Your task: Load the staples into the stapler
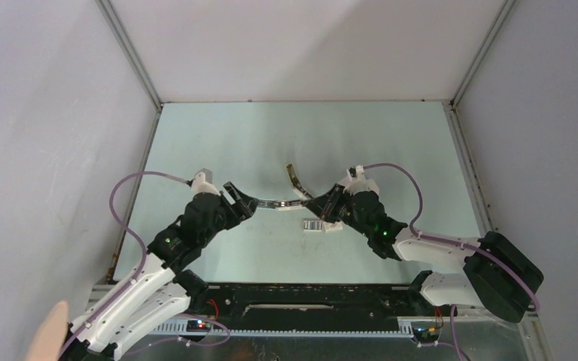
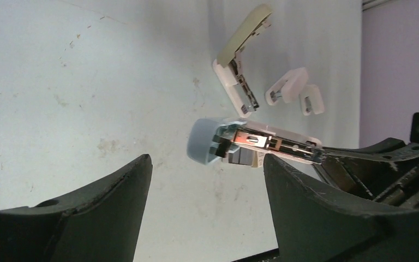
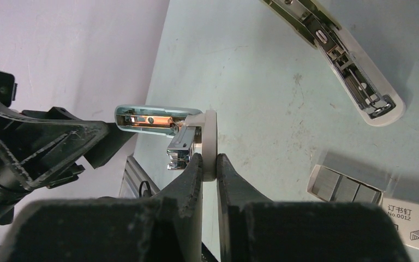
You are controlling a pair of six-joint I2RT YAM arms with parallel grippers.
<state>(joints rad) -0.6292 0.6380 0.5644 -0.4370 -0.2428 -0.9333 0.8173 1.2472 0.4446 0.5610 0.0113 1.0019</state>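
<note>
the right gripper (image 3: 209,164) is pinching the white base of a blue-grey capped metal stapler (image 3: 153,117). the left gripper (image 2: 207,164) is hovering wide open by its cap.

Blue stapler (image 3: 153,111): base end hidden inside right pincer (image 3: 209,162). Beige stapler (image 3: 360,82), white box (image 3: 414,224): cut off at view edges.
</note>
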